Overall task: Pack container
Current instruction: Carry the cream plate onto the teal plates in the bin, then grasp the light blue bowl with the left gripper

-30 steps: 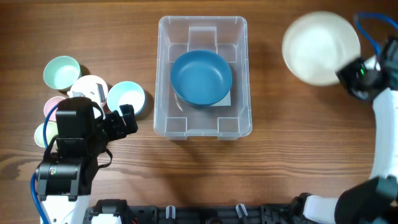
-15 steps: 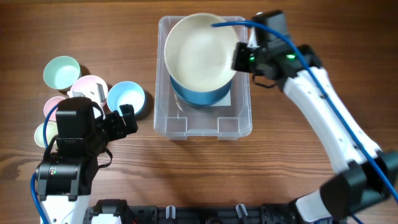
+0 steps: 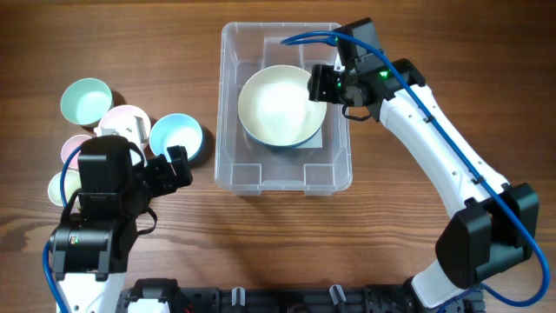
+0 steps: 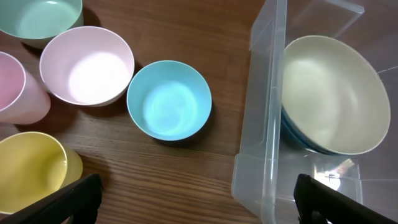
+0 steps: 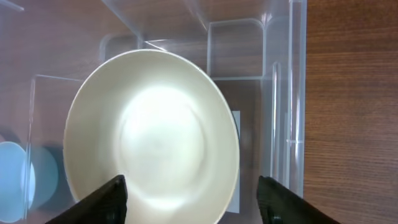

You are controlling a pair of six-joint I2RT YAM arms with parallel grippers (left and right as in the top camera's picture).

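Container (image 3: 261, 178) lay directly beneath the right gripper (image 3: 318, 87), whose jaws stood spread wide, gripping nothing, over the cream bowl (image 3: 276, 106) inside it.

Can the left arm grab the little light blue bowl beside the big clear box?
Probably yes: the small light-blue plastic bowl sits just ahead of the open left pincer, with nothing between them or on top.

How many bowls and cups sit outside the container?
5, all left of the container: mint bowl, pale pink bowl, light blue bowl, pink cup, yellow cup. The left arm may hide more.
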